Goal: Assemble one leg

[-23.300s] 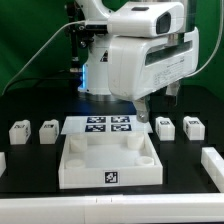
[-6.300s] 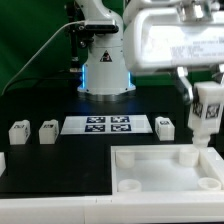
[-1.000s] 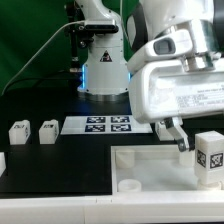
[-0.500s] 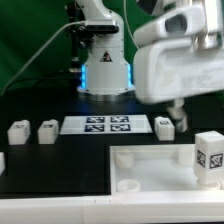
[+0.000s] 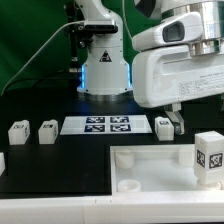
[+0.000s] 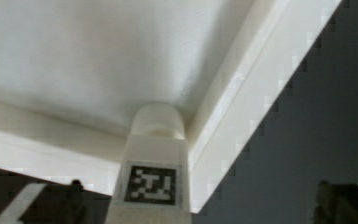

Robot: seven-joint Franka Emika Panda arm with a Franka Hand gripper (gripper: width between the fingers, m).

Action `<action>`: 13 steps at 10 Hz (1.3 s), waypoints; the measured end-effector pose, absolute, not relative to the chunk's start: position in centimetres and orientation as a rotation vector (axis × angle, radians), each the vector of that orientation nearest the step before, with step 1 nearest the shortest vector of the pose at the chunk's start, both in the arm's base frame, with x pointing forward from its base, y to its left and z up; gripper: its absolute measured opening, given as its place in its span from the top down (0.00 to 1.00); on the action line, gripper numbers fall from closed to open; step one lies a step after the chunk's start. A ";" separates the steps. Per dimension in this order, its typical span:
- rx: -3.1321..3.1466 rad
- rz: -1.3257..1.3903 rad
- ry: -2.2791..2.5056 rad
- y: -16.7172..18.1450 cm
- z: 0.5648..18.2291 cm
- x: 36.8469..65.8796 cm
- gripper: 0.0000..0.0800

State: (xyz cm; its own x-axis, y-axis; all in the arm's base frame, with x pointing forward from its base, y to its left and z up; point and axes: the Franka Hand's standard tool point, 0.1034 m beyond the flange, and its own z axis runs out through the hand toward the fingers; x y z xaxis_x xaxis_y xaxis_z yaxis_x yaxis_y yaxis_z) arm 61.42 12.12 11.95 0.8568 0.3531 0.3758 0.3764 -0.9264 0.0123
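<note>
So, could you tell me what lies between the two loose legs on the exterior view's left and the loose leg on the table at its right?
The marker board, flat on the table; the exterior view shows it.

White tray piece (image 5: 160,168) lies near the marker board (image 5: 106,125) on black table (image 5: 40,165)

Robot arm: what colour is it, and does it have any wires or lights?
The robot arm is mostly white, with big boxy, rounded shells and faint grey writing on the side. Its base glows blue, and a thin cable curves towards it. The end effector has dark tips.
</note>
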 end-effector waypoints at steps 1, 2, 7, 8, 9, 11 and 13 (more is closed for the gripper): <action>-2.968 -0.583 -0.584 12.1 12.0 61.4 0.19; -2.968 -0.583 -0.584 12.1 12.0 61.4 0.19; -3.007 -0.199 -0.572 12.4 11.8 59.7 0.19; -3.008 -0.158 -0.571 12.3 12.2 59.9 0.19; -3.008 -0.154 -0.569 12.3 12.6 60.4 0.19; -3.006 -0.157 -0.566 12.4 12.3 61.0 0.19; -3.005 -0.161 -0.557 12.3 11.7 61.9 0.19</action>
